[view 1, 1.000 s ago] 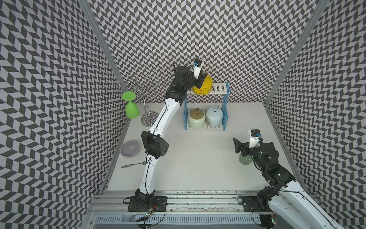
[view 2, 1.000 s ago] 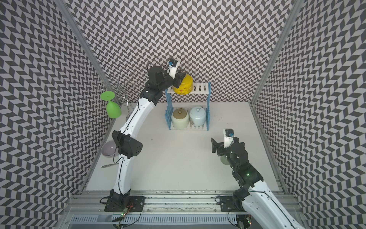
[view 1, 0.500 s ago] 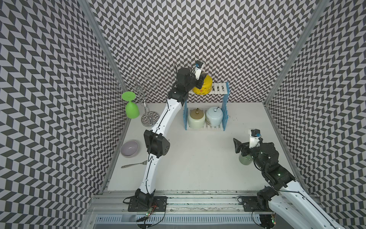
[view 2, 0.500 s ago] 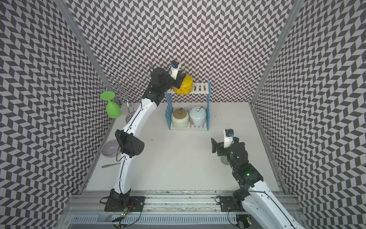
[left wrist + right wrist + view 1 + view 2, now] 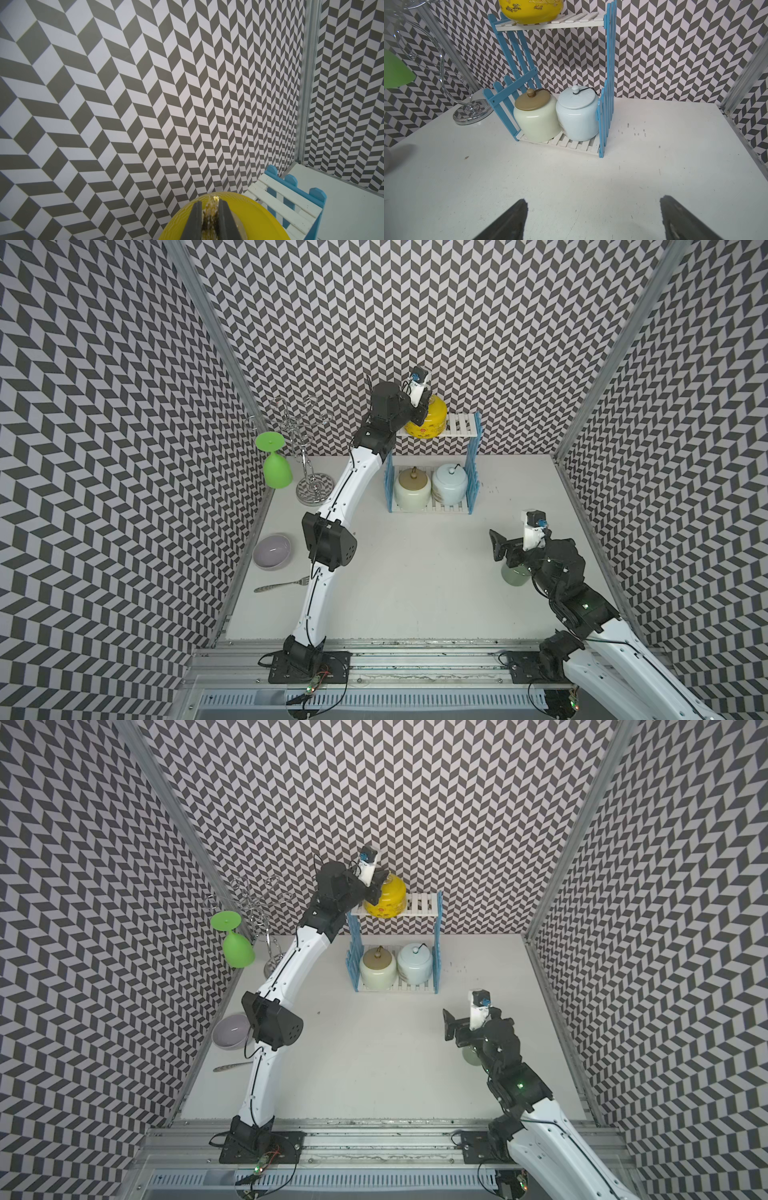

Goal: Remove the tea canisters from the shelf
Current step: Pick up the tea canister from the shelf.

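The yellow canister (image 5: 430,423) stands on the shelf's (image 5: 459,427) top tier, its gold knob (image 5: 210,220) pinched in the left gripper's (image 5: 210,204) narrow jaws. Grasp made, the next move likely needs a steady lift. The right gripper (image 5: 593,199) hangs wide open.

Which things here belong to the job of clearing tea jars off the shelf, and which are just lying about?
Job: yellow jar, cream jar, pale blue jar, green jar (already off), shelf, left gripper shut on the yellow jar's knob.
Lying about: green goblet, wire stand, bowl, fork.
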### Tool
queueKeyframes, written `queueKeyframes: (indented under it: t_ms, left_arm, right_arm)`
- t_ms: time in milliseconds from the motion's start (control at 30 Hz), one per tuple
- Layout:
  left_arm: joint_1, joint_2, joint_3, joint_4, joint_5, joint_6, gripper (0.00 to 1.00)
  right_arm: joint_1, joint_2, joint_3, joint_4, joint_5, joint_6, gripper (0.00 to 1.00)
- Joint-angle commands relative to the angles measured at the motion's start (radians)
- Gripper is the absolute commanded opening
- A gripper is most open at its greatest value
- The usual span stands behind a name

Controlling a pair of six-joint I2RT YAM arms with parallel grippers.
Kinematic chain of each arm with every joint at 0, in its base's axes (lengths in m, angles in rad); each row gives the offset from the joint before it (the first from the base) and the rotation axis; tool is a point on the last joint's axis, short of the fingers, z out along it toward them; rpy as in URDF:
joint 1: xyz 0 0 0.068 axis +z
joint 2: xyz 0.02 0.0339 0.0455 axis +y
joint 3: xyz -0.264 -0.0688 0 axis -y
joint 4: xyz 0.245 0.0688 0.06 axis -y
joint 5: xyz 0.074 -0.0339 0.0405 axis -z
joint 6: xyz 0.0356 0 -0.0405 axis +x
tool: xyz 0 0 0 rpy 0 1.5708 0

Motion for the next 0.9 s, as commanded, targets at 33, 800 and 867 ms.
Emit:
queueKeyframes:
  t_ms: [33,800,867]
  left_arm:
    - [-0.005,-0.106,-0.006,0.121,0.032,0.057,0.00]
    - [0.052,-0.370,-0.274,0.388,0.297,-0.198,0.00]
    - [0.050,-0.412,-0.331,0.394,0.314,-0.229,0.00]
  right_arm:
    - [0.008,-0.016,-0.010,0.049,0.018,-0.006,1.00]
    - [0.007,-0.031,-0.008,0.050,0.029,-0.008,1.00]
    - [0.007,-0.035,-0.008,0.051,0.031,-0.009,1.00]
